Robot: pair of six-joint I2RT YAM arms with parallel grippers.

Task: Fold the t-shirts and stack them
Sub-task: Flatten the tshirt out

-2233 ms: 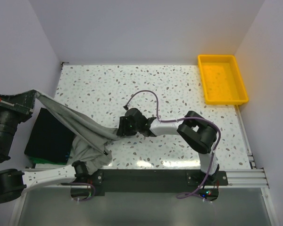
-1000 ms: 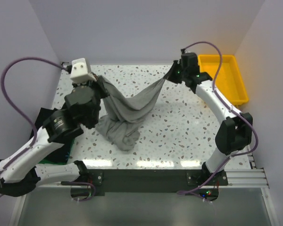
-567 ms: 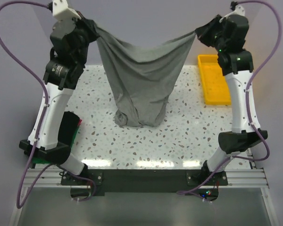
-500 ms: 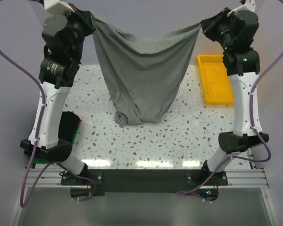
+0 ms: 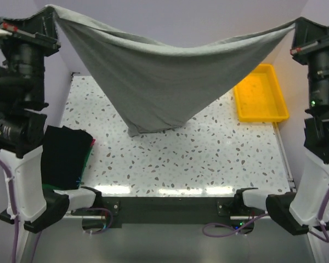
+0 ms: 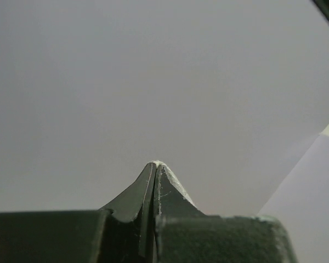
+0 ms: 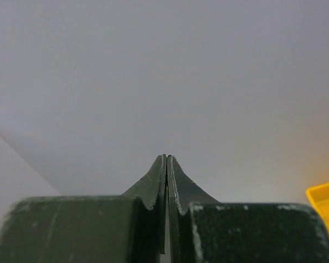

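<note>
A heather-grey t-shirt (image 5: 164, 76) is stretched in the air between both raised arms, sagging in the middle. Its lowest corner (image 5: 134, 130) hangs over the left-middle of the table. My left gripper (image 5: 54, 11) is shut on the shirt's upper left edge, and my right gripper (image 5: 294, 25) is shut on its upper right edge. In the wrist views the left gripper (image 6: 154, 164) and right gripper (image 7: 166, 158) have their jaws pressed together, facing the bare wall, and only a thin sliver of the fabric shows, at the left gripper's tips. A folded black t-shirt (image 5: 63, 156) lies at the table's left edge on a green one (image 5: 88, 155).
A yellow plastic tray (image 5: 281, 104) sits at the back right of the speckled table (image 5: 208, 159). Walls close in on the left, back and right. The arm bases and a black rail (image 5: 170, 205) line the near edge.
Both arms have risen higher and spread far apart. The grey t-shirt went from a narrow drape bunched on the table to a wide, taut span with only its low corner hanging down.
</note>
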